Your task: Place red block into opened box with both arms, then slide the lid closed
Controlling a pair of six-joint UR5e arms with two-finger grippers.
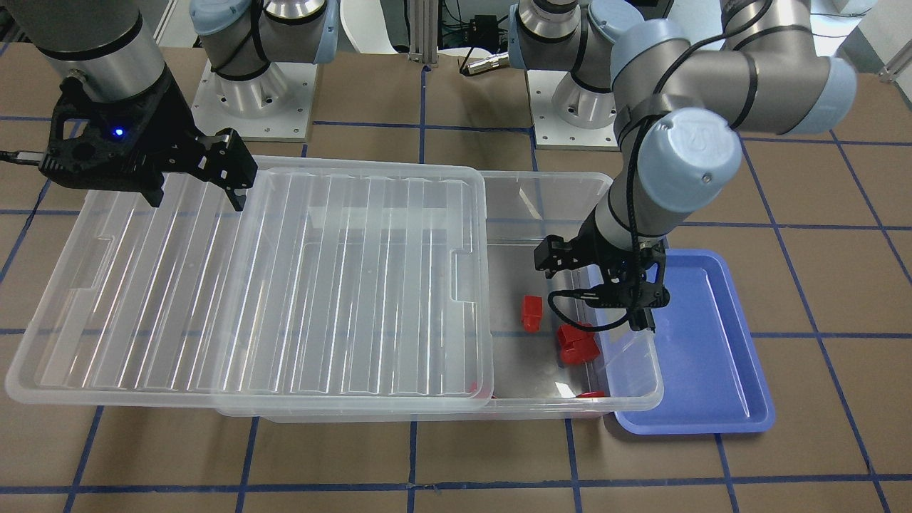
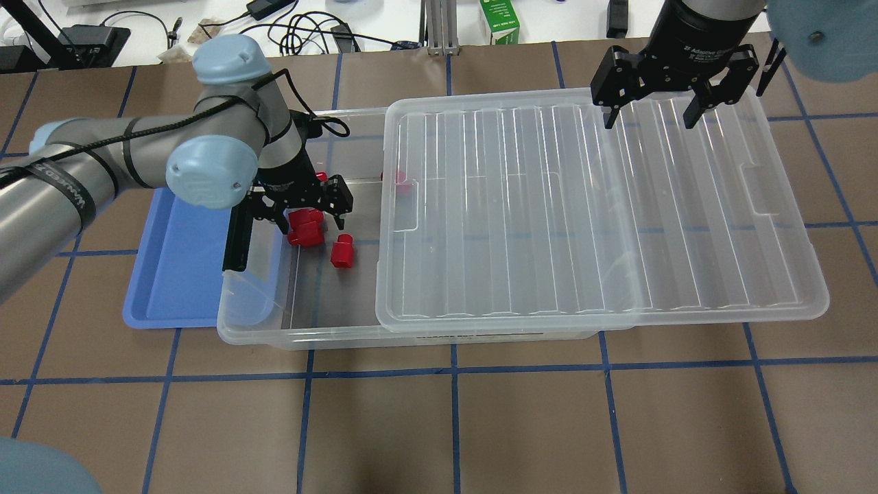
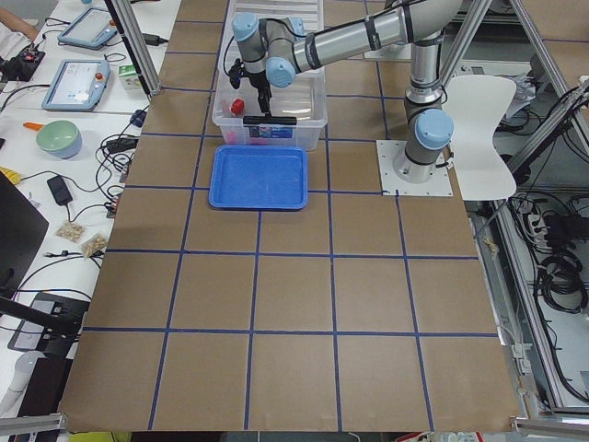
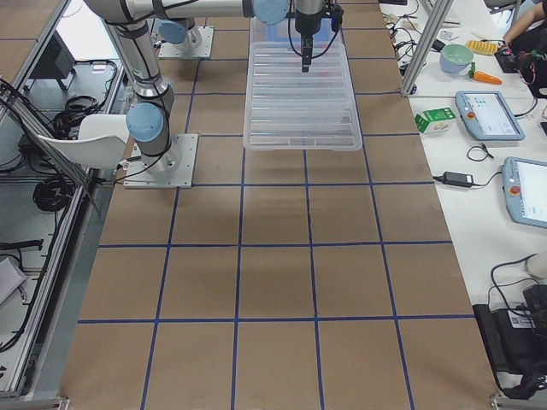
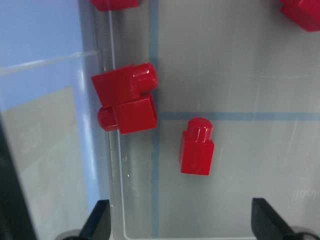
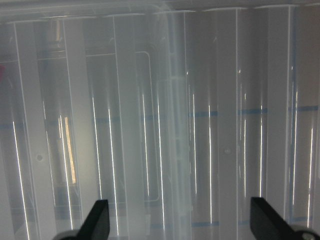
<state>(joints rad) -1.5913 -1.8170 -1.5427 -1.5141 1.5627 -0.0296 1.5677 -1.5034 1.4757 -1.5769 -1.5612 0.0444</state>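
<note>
The red block [image 5: 196, 147] lies on the floor of the open end of the box [image 2: 302, 339], also seen in the front view [image 1: 531, 312] and overhead [image 2: 341, 251]. My left gripper [image 5: 182, 222] hangs open above it [image 2: 305, 209], with nothing between its fingers. Beside the block, against the box's end wall, lie two more red blocks [image 5: 127, 100]. The ribbed lid [image 2: 583, 206] rests on the box, slid aside so it overhangs the far end. My right gripper [image 2: 651, 113] hovers open above the lid's back edge [image 1: 196, 189]; its wrist view shows only ribs.
A shallow blue tray [image 2: 178, 274] lies against the box's open end, under the left arm. More red pieces sit at the box's edges [image 2: 400, 180], [image 1: 591, 393]. A black latch bar [image 2: 236, 237] is on the box's short end.
</note>
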